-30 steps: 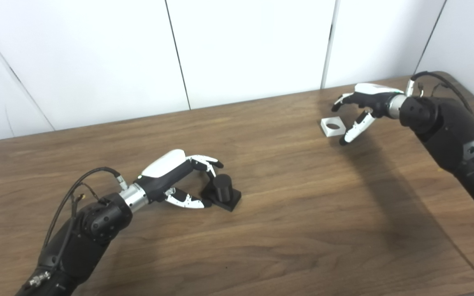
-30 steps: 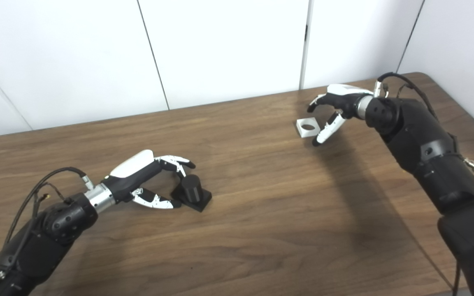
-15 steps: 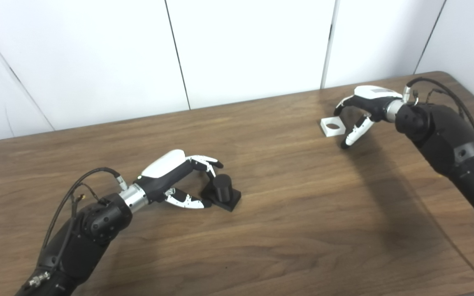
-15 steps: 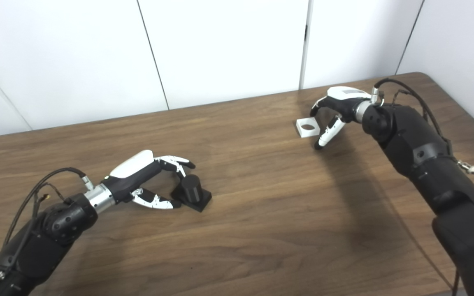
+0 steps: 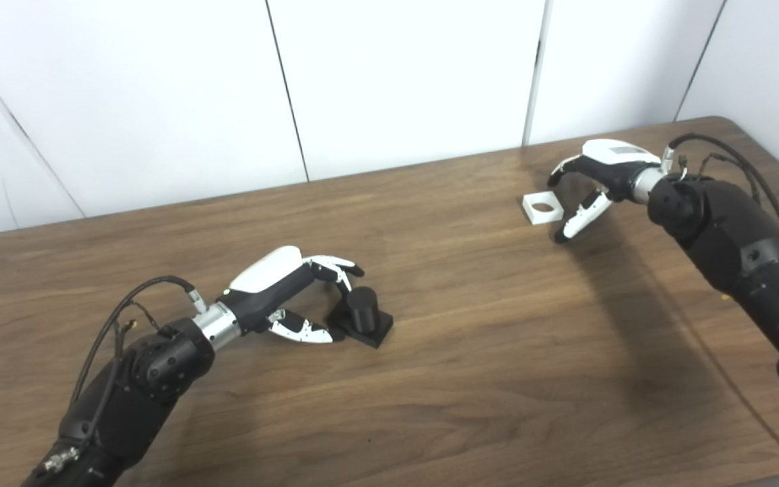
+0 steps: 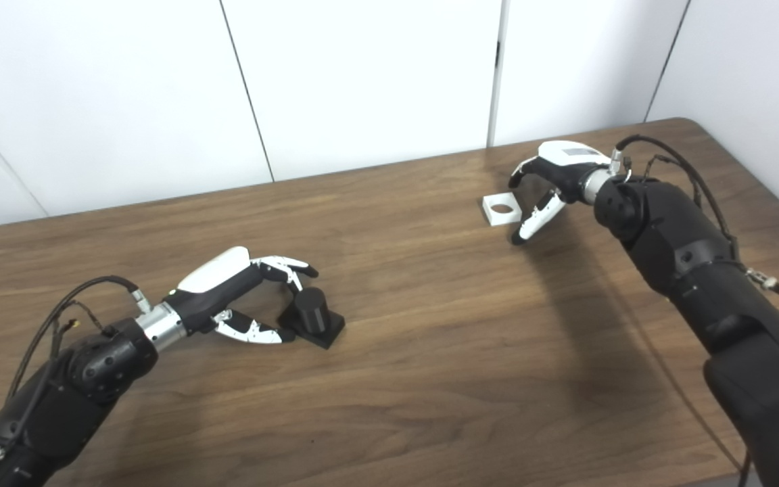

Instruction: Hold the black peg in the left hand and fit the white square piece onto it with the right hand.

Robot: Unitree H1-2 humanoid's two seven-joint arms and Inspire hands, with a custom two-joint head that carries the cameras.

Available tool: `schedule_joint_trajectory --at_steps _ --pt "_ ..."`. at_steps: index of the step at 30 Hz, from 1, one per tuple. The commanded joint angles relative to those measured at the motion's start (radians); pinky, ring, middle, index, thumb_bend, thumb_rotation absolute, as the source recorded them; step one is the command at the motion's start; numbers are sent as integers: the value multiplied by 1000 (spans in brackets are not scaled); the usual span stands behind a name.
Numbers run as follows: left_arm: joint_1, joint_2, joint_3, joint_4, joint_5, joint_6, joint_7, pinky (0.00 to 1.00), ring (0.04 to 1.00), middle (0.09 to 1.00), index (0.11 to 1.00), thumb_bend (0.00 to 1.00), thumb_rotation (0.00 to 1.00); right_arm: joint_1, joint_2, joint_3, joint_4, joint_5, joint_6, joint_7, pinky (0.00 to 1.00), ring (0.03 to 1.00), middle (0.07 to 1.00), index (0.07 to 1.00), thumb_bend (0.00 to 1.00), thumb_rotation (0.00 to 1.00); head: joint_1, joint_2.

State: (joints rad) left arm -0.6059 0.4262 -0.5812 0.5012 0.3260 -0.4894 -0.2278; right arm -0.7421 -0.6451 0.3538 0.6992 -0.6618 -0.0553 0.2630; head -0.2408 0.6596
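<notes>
The left robot hand (image 5: 288,297) spreads its fingers around one black cylindrical peg on a square base (image 5: 364,318), unlifted on the brown wooden counter (image 5: 470,352). The right robot hand (image 5: 592,182) arches open beside one white square piece with a round hole (image 5: 542,206).

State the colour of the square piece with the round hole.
White, clearest in the right eye view.

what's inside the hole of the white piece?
Only brown table shows through the hole of the white piece; nothing is in it. The right hand arches beside it, open. Whether its fingers touch its far edge is hidden.
</notes>
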Motion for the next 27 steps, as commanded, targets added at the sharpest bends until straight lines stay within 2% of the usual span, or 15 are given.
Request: schedule_joint_trajectory --at_steps 1,13,20,27 --pt "35 -5 -49 26 41 20 -66 730 850 832 493 520 77 -38 16 10 13 -12 -14 -38 800 888 881 733 765 352 5 2" --pt "38 -12 -39 27 34 20 -81 741 859 833 493 521 75 -66 46 42 51 -31 -10 -79 766 861 852 638 715 324 16 6" --pt "40 -11 -38 24 32 20 -83 745 856 832 493 521 74 -92 64 77 69 -44 -8 -40 810 872 851 635 717 335 21 9" --pt "42 -17 -39 23 37 20 -79 743 854 831 493 521 75 -117 82 123 68 -59 -3 -13 810 863 846 632 715 321 31 14"
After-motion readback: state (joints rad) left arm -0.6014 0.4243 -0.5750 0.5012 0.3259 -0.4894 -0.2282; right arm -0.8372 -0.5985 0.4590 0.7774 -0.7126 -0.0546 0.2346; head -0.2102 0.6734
